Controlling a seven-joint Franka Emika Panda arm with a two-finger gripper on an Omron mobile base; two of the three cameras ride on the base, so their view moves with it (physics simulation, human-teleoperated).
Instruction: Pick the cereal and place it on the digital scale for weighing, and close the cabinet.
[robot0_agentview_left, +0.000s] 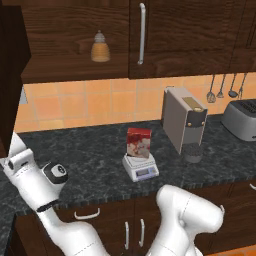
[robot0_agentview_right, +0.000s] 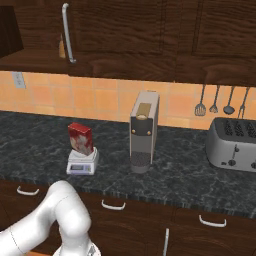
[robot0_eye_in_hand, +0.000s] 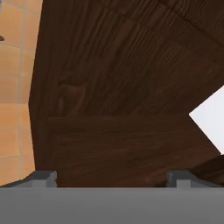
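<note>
The red cereal box (robot0_agentview_left: 139, 142) (robot0_agentview_right: 81, 138) stands upright on the top plate of the small white digital scale (robot0_agentview_left: 141, 170) (robot0_agentview_right: 81, 164), on the dark counter. On the wall cabinet, the door with the silver bar handle (robot0_agentview_left: 142, 33) (robot0_agentview_right: 67, 32) is shut. The left door (robot0_agentview_left: 11, 75) is swung open and seen edge-on at the far left. My gripper (robot0_eye_in_hand: 111, 178) is open, its two fingertips wide apart with nothing between them. It sits right up against dark brown cabinet wood (robot0_eye_in_hand: 122, 100). My arm's hand (robot0_agentview_left: 19, 159) is low at the left, beside the open door.
An amber bottle (robot0_agentview_left: 100, 47) (robot0_agentview_right: 61, 47) stands on the open cabinet shelf. A tall grey coffee machine (robot0_agentview_left: 184, 122) (robot0_agentview_right: 144, 130) stands right of the scale. A toaster (robot0_agentview_left: 242, 120) (robot0_agentview_right: 232, 144) and hanging utensils (robot0_agentview_right: 215, 100) are farther right. Lower cabinets run under the counter edge.
</note>
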